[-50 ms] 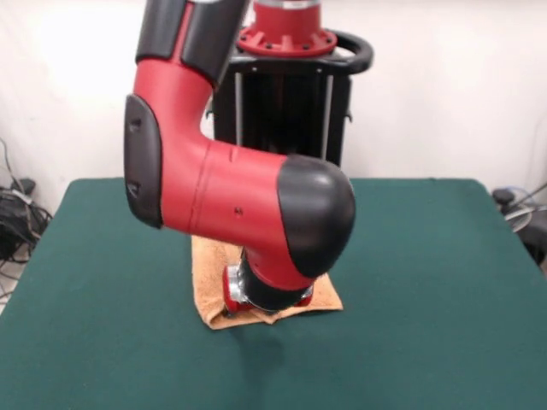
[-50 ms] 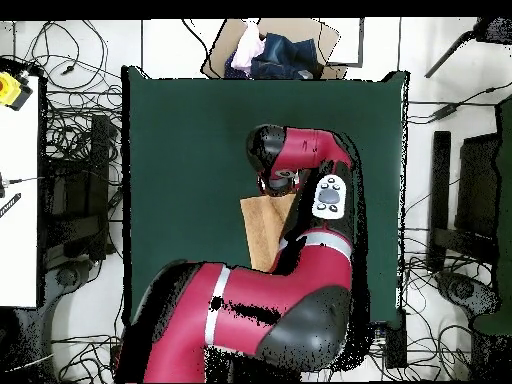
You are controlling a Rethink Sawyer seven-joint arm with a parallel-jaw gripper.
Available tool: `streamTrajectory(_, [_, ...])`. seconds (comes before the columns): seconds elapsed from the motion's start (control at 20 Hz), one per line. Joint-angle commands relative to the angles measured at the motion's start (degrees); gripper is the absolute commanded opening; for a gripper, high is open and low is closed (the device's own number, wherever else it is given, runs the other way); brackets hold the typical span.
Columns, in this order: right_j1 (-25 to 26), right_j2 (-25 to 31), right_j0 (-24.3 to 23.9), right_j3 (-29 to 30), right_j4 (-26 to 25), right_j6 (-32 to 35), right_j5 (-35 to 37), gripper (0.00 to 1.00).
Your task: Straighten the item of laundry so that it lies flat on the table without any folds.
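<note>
**Green worktop, towel under the arm**

Dark green felt worktop (image 1: 427,282) against a white wall, cables trailing off both sides. Peach terry towel (image 1: 208,282) lying near the middle of the worktop, largely covered in the front view by the red and black arm (image 1: 231,196). Visible only as a strip at the arm's right, a corner poking out to the left, and a rumpled lower edge with a small fold or bunched lip along it. Not flat there; elsewhere cannot tell.

From overhead, towel (image 2: 264,228) seen as a tan patch at the centre of the worktop (image 2: 180,150), its left edge straight, its right part hidden beneath the arm (image 2: 320,260). Arm bent over the cloth, elbow low, wrist end turned down toward it.

Pincer (image 1: 235,309) down at the towel's lower edge, just beneath the silver and red wrist collar, mostly hidden by the wrist housing. Apart, together or clamped on cloth: cannot tell. Touching the towel or just above it: also cannot tell.

Beyond the worktop's far edge in the overhead view, a cardboard box (image 2: 270,50) holding dark and pale fabric. White side table (image 2: 20,200) at the left with a yellow object (image 2: 10,90) on it. Tangled cables on the floor all round
</note>
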Motion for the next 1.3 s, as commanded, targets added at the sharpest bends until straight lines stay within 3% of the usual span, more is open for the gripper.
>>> streamTrajectory(0.05, [13.94, -3.75, 0.96, -4.62, -7.69, 4.82, 13.46, 1.0])
streamTrajectory(0.4, [14.6, -3.45, 0.64, -6.49, -7.53, 4.36, 15.83, 1.0])
streamTrajectory(0.6, [13.88, -2.66, 0.26, -5.63, -6.38, 6.66, 11.79, 1.0])
streamTrajectory(0.65, [13.51, -2.41, 0.12, -5.07, -6.05, 7.44, 10.12, 0.0])
streamTrajectory(1.15, [10.11, 0.64, -2.06, -1.13, -3.05, 10.94, -2.88, 0.0])
streamTrajectory(1.3, [7.55, 1.57, -2.81, 2.81, -2.21, 11.4, -7.53, 0.0])
